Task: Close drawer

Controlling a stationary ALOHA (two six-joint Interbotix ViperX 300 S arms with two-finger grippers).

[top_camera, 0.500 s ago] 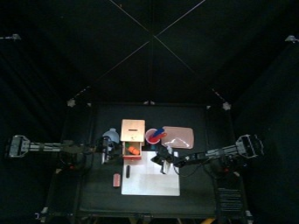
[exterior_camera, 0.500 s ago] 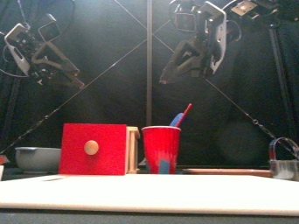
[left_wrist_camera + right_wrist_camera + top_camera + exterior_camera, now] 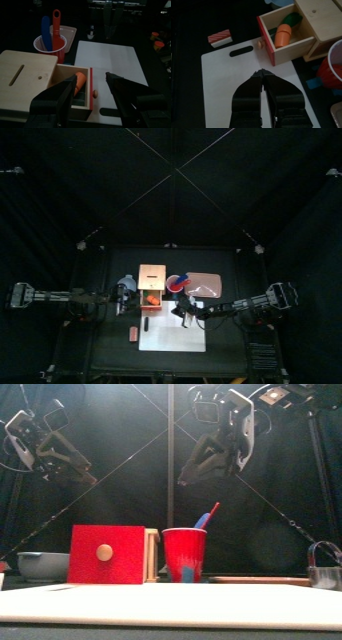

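The tan wood box (image 3: 152,276) stands at the table's middle, with its drawer (image 3: 154,301) pulled out toward the white sheet. The drawer is light tan inside and holds a carrot (image 3: 80,83). The front view shows its red front (image 3: 107,554) with a round knob. My left gripper (image 3: 90,78) is open and hovers above the drawer, beside the box's left side in the top view (image 3: 128,293). My right gripper (image 3: 261,74) is shut and hangs over the white sheet, just in front of the drawer's front (image 3: 267,41). It also shows in the top view (image 3: 187,311).
A red cup (image 3: 185,556) holding blue and red utensils stands right of the box. A pinkish board (image 3: 203,281) lies right of the cup. The white sheet (image 3: 177,330) has a handle slot. A red-and-white striped block (image 3: 219,36) lies left of the sheet. A grey-blue bowl (image 3: 43,564) sits far left.
My right arm has shifted slightly to the left, toward the drawer. The left arm and the drawer have not visibly moved.
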